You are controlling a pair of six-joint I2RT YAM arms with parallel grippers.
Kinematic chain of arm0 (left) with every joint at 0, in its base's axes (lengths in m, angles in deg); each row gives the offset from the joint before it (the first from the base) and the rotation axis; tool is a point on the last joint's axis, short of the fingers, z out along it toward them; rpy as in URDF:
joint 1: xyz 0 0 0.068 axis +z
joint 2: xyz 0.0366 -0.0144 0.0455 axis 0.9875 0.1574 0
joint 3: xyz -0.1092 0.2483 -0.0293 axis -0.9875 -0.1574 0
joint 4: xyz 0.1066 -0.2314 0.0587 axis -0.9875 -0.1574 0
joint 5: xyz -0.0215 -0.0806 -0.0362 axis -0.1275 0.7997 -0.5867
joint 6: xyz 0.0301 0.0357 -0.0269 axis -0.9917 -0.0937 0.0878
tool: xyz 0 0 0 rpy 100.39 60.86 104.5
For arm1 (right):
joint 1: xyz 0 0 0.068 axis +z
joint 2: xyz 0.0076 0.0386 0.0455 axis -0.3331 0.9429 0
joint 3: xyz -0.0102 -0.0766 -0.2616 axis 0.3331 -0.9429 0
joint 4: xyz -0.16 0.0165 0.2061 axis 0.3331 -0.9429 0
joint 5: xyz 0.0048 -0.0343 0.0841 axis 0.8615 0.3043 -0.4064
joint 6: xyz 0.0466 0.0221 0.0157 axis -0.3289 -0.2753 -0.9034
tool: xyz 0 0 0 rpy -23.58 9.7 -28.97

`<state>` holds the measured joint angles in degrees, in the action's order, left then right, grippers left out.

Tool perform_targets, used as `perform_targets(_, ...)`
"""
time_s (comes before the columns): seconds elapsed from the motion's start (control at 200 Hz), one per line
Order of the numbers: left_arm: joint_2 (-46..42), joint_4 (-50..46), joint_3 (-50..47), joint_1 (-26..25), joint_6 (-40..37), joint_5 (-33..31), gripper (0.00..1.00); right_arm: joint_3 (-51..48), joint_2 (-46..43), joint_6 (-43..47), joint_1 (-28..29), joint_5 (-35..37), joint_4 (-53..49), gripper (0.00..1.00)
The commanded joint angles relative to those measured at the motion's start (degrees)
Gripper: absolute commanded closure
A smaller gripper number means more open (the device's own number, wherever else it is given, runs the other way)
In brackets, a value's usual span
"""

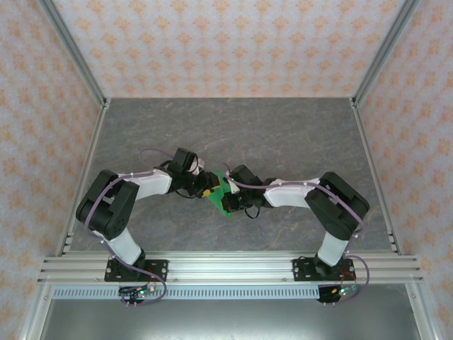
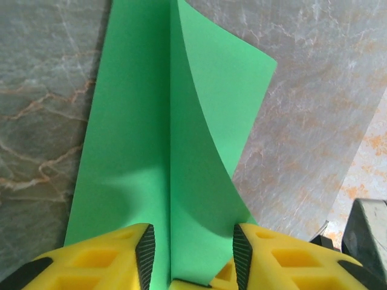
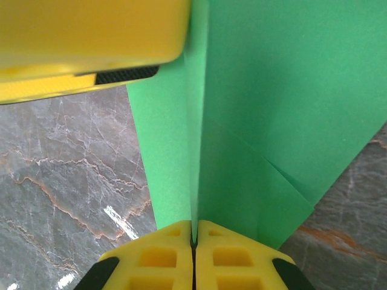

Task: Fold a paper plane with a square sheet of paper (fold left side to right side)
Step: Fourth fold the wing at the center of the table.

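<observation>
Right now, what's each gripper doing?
Left gripper: open, straddling a raised crease of the green paper.
Right gripper: shut on the green paper.

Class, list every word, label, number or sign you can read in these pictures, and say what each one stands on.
None can be read. The green paper is plain, the yellow fingers carry no marks, and the wallpaper has only an ornament pattern.
</observation>
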<state>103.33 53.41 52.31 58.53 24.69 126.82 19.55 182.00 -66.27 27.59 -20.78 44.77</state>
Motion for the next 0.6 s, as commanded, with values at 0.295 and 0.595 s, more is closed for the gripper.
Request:
perform_targets(0.295,4.2,1.7,3.0,-0.3,0.5,-0.6,0.62,-1.9,0.2,-2.4,-1.3,-3.3,4.2,0.93)
perform_targets(0.595,6.4,1.5,3.5,-0.3,0.4,-1.5,0.61,-1.7,0.4,-2.5,-1.4,-3.5,4.2,0.92)
